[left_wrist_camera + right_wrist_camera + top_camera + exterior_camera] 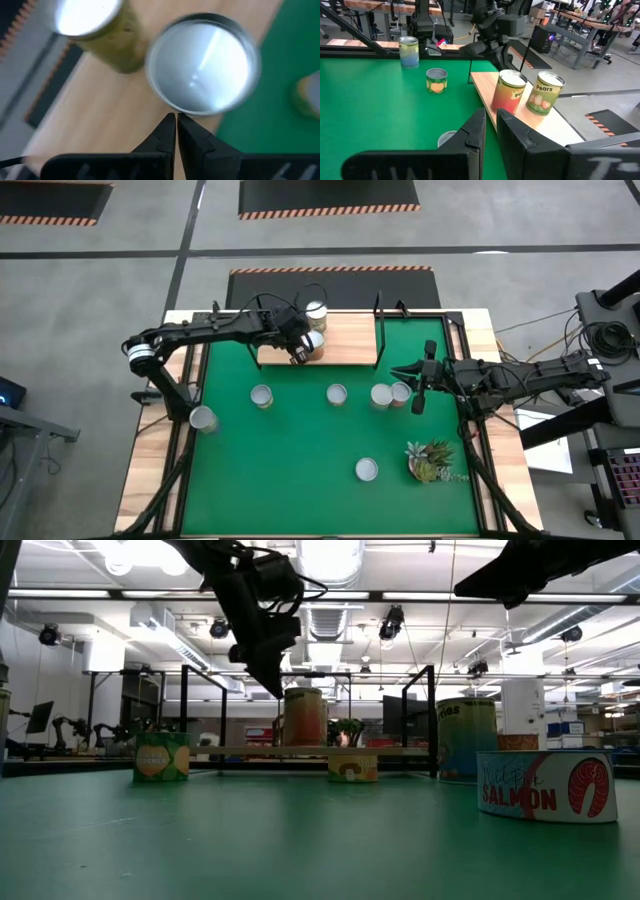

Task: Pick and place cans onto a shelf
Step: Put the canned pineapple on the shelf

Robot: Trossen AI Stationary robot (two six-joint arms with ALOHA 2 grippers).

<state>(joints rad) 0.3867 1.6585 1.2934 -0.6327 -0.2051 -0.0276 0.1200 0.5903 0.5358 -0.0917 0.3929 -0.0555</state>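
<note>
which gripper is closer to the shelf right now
Left. The left gripper is shut, empty, over the shelf beside two cans. The right gripper hangs over the green mat, off the shelf's end.

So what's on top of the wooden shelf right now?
Two cans stand on the shelf: one near its back edge, one nearer the mat. The left gripper, shut and empty, hovers beside them. The arm covers part of the board, so that patch can't be checked.
</note>
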